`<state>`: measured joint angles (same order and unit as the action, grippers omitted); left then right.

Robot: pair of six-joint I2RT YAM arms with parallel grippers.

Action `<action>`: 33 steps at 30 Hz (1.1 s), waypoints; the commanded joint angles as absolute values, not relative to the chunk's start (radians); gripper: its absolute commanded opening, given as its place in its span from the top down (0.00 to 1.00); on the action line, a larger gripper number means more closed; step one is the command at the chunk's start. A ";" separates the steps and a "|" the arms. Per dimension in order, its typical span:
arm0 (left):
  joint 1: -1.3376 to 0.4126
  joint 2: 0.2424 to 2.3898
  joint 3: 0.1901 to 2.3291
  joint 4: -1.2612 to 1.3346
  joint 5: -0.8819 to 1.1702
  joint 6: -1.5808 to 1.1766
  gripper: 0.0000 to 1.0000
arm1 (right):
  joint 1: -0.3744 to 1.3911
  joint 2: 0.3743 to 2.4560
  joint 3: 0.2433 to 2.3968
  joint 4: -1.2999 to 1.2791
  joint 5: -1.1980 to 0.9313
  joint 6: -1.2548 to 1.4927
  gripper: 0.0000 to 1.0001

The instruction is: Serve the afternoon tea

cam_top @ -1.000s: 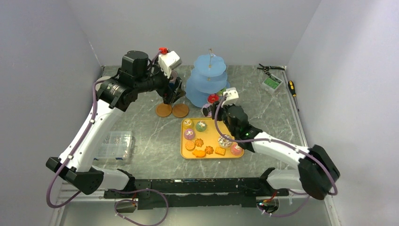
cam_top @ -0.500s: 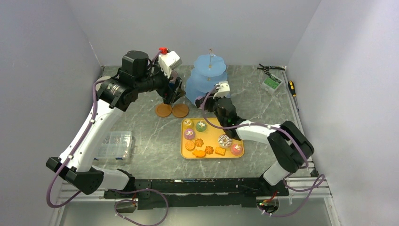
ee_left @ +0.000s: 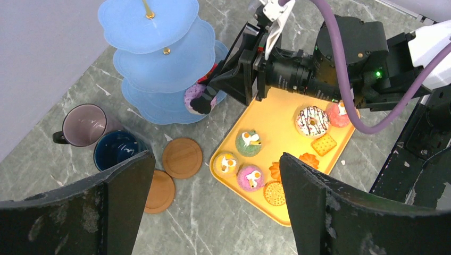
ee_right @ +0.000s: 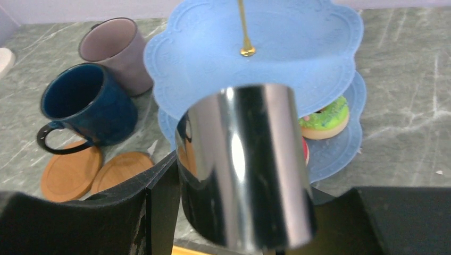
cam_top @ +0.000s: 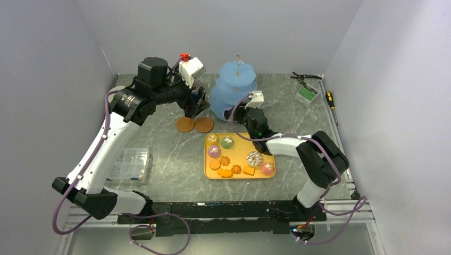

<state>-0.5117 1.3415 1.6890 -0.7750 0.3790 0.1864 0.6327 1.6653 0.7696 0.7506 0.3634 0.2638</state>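
Observation:
The light-blue three-tier stand (cam_top: pixel 234 85) stands at the back. My right gripper (cam_top: pixel 234 113) is shut on a purple cupcake (ee_left: pixel 195 99) in a shiny foil cup (ee_right: pixel 244 170), held at the stand's bottom tier (ee_right: pixel 335 154). A green doughnut (ee_right: pixel 325 119) and a red one sit on that tier. My left gripper (ee_left: pixel 218 212) is open and empty, high above two brown coasters (ee_left: pixel 182 158). The dark-blue mug (ee_left: pixel 118 150) and mauve mug (ee_left: pixel 85 125) stand left of the stand. More cupcakes, a doughnut and orange biscuits lie on the yellow tray (cam_top: pixel 239 175).
A clear plastic box (cam_top: pixel 127 162) lies at the left. Pliers (cam_top: pixel 303 77), a small green-and-white box (cam_top: pixel 307 94) and a screwdriver (cam_top: pixel 331 101) lie at the back right. Grey walls close in the table on three sides.
My right arm has folded in, its elbow swinging left, and its wrist has moved back toward the stand's bottom tier with the cupcake. The left arm has not moved.

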 commanded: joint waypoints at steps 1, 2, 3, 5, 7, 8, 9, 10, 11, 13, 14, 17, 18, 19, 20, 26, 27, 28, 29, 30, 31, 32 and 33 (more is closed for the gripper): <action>-0.510 1.339 1.697 -0.748 0.388 0.180 0.07 | 0.586 1.635 0.747 0.791 0.350 0.288 0.58; -0.510 1.338 1.698 -0.749 0.388 0.180 0.07 | 0.572 1.629 0.741 0.782 0.345 0.286 0.58; -0.509 1.339 1.699 -0.749 0.388 0.181 0.07 | 0.562 1.624 0.735 0.771 0.339 0.286 0.58; -0.509 1.340 1.700 -0.750 0.388 0.180 0.07 | 0.541 1.612 0.721 0.756 0.331 0.277 0.58; -0.509 1.339 1.700 -0.750 0.387 0.180 0.07 | 0.518 1.598 0.706 0.741 0.322 0.271 0.59; -0.509 1.339 1.700 -0.750 0.388 0.179 0.07 | 0.506 1.590 0.697 0.741 0.317 0.268 0.59; -0.509 1.338 1.700 -0.749 0.389 0.179 0.07 | 0.493 1.585 0.691 0.738 0.312 0.266 0.59; -0.509 1.339 1.700 -0.749 0.391 0.178 0.07 | 0.482 1.578 0.688 0.732 0.307 0.263 0.59; -0.510 1.338 1.700 -0.749 0.392 0.177 0.07 | 0.473 1.575 0.685 0.730 0.301 0.258 0.59; -0.511 1.340 1.701 -0.749 0.394 0.175 0.07 | 0.466 1.573 0.690 0.721 0.294 0.239 0.57; -0.510 1.341 1.703 -0.748 0.394 0.173 0.07 | 0.464 1.574 0.696 0.714 0.289 0.229 0.56; -0.509 1.342 1.709 -0.750 0.398 0.169 0.07 | 0.461 1.581 0.714 0.693 0.288 0.206 0.50; -0.510 1.341 1.710 -0.750 0.399 0.169 0.07 | 0.457 1.581 0.717 0.690 0.281 0.204 0.47; -0.510 1.342 1.710 -0.754 0.399 0.169 0.07 | 0.455 1.579 0.721 0.686 0.278 0.200 0.42; -0.509 1.340 1.710 -0.755 0.399 0.170 0.07 | 0.454 1.577 0.724 0.682 0.277 0.198 0.39; -0.510 1.334 1.705 -0.755 0.394 0.173 0.07 | 0.454 1.513 0.721 0.660 0.239 0.192 0.33; -0.509 1.334 1.704 -0.755 0.394 0.173 0.07 | 0.455 1.496 0.715 0.653 0.237 0.194 0.33; -0.510 1.332 1.703 -0.753 0.394 0.173 0.07 | 0.454 1.478 0.709 0.645 0.234 0.198 0.33; -0.509 1.332 1.701 -0.751 0.393 0.174 0.07 | 0.455 1.457 0.701 0.637 0.231 0.202 0.33; -0.510 1.329 1.700 -0.752 0.391 0.174 0.07 | 0.454 1.438 0.691 0.633 0.225 0.206 0.32; -0.509 1.329 1.700 -0.750 0.389 0.176 0.07 | 0.456 1.417 0.679 0.629 0.221 0.212 0.32; -0.510 1.328 1.698 -0.750 0.390 0.176 0.07 | 0.456 1.397 0.670 0.617 0.217 0.215 0.32; -0.510 1.327 1.699 -0.750 0.389 0.175 0.07 | 0.459 1.379 0.660 0.605 0.216 0.219 0.32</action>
<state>-0.5117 1.3415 1.6890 -0.7753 0.3798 0.1856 0.4595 1.4723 0.6880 0.6125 0.2409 0.2100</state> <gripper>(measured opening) 0.932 0.679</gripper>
